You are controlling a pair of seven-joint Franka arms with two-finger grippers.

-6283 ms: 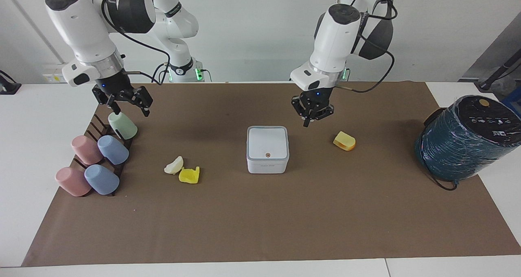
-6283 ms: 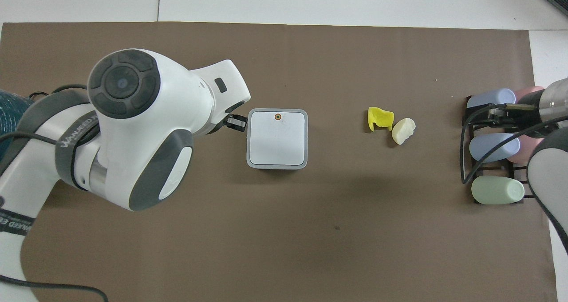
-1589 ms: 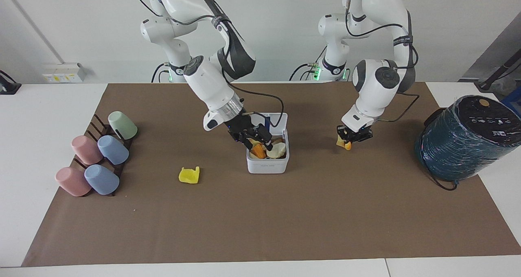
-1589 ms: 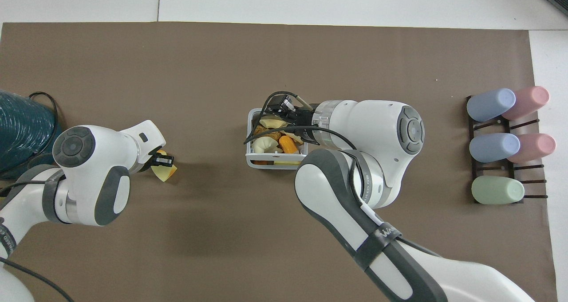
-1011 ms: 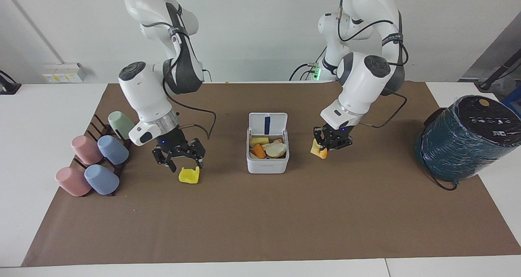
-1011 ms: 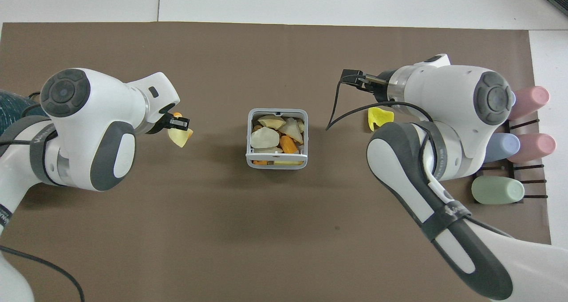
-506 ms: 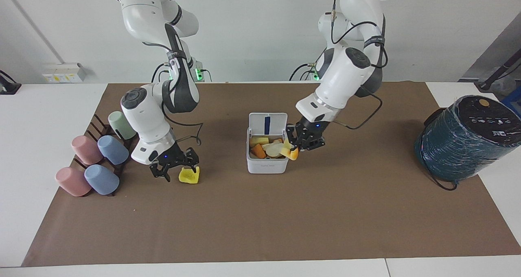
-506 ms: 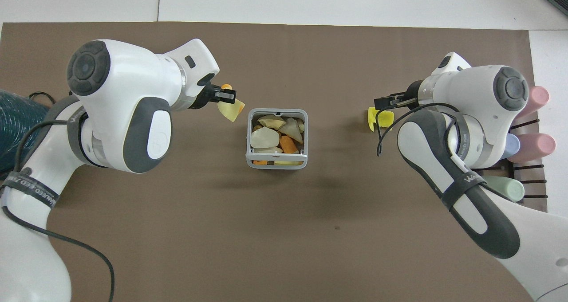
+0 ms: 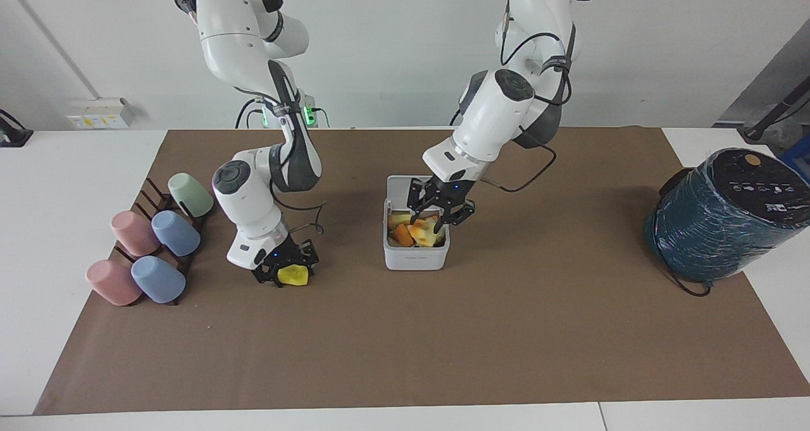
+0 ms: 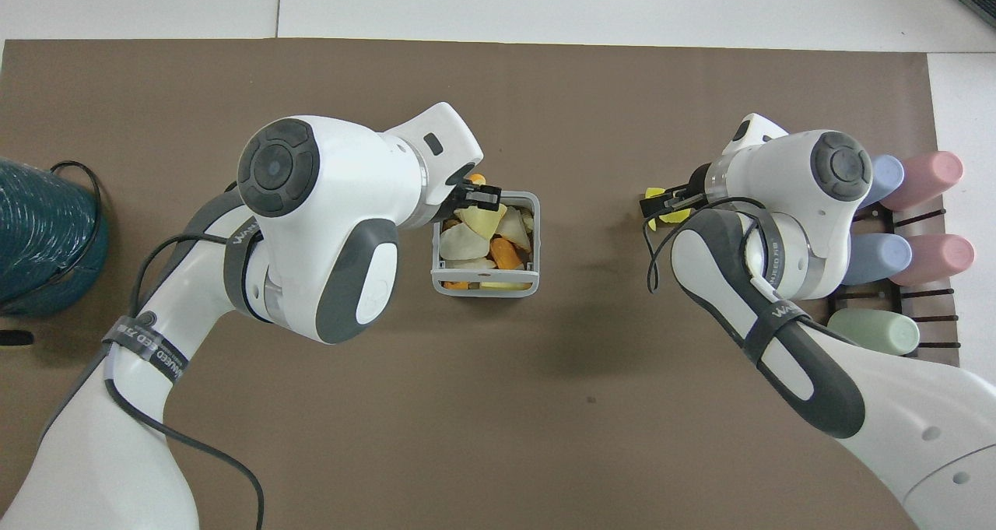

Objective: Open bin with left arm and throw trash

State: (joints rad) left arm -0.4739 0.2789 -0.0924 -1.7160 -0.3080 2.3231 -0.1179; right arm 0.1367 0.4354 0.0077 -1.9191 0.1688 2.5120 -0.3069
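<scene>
The white bin [image 9: 416,257] stands open mid-table, its lid upright on the side nearer the robots, and it holds several food scraps. My left gripper [image 9: 440,211] hangs open just over the bin. The yellow-orange wedge [image 9: 423,233] is just leaving its fingers above the other scraps, also in the overhead view [image 10: 481,219]. A cream-white wedge [image 10: 459,242] lies in the bin. My right gripper [image 9: 285,271] is down at the mat, open, with its fingers on either side of the bright yellow notched lump [image 9: 293,276], toward the right arm's end of the table.
A dark rack of pastel cups [image 9: 152,247] stands at the right arm's end of the brown mat [image 9: 405,342]. A big dark teal cylinder [image 9: 721,216] with a cable stands at the left arm's end.
The left gripper carried the yellow-orange wedge over the bin and opened, and the wedge is just now leaving its fingers. The right gripper dropped down around the yellow lump.
</scene>
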